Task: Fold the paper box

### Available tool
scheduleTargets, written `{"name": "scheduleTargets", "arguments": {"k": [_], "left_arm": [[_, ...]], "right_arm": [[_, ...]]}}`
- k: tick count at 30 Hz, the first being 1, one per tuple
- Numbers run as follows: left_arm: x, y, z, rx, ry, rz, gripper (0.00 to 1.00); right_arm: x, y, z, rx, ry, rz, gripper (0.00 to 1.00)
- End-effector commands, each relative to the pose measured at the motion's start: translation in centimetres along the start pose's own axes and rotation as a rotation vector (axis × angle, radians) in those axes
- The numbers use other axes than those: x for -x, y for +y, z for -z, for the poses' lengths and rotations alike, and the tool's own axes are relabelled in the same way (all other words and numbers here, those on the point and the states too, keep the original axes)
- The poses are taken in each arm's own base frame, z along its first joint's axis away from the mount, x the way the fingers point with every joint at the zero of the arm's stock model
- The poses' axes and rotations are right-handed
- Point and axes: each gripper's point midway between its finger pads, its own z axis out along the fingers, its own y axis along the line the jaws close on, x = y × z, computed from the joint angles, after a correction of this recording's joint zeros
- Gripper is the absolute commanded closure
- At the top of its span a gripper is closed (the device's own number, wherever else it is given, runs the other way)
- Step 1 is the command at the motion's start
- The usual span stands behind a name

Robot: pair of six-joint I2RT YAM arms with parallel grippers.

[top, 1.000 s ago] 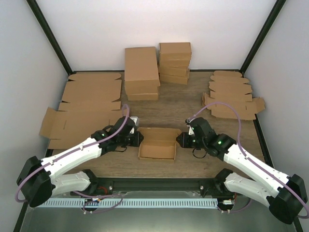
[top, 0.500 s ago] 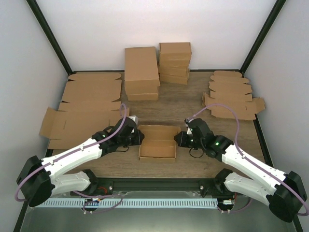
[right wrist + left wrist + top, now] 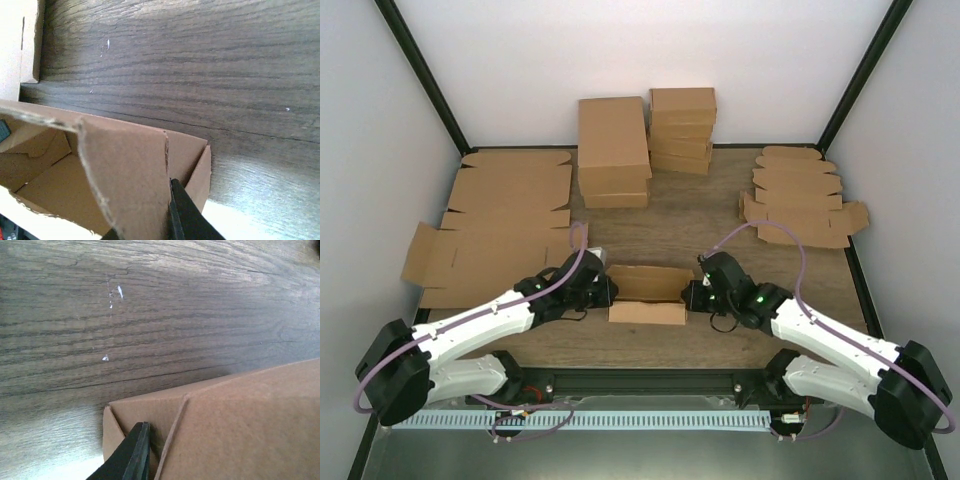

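Near front edge of table (image 3: 670,225): paper box (image 3: 647,297) sits open-topped between the two arms. right gripper (image 3: 691,293) is nearly closed, pinching the box's right end flap. left gripper (image 3: 606,290) is at the left end, one finger (image 3: 131,457) against the wall; whether it grips, cannot tell

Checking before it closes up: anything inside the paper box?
Seen inside the paper box: bare cardboard floor and a folded-in flap. The raised side flap covers the near corner, so that part can't be checked.
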Motion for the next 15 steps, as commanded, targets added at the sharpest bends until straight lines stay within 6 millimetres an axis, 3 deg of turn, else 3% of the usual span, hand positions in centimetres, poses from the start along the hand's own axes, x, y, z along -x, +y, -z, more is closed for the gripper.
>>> {"name": "scheduleTargets", "arguments": {"k": [1, 8, 15], "left_arm": [[1.3, -1.4, 0.9, -0.023, -0.028, -0.031, 0.77], [0.9, -0.9, 2.7, 0.018, 0.006, -0.080, 0.29], [1.9, -1.0, 7.0, 0.038, -0.030, -0.155, 0.03]], "right_arm": [[1.5, 0.5, 0.6, -0.030, -0.052, 0.056, 0.94], [1.6, -0.3, 0.4, -0.063, -0.061, 0.090, 0.95], [1.9, -0.1, 0.3, -0.066, -0.068, 0.122, 0.96]]}}
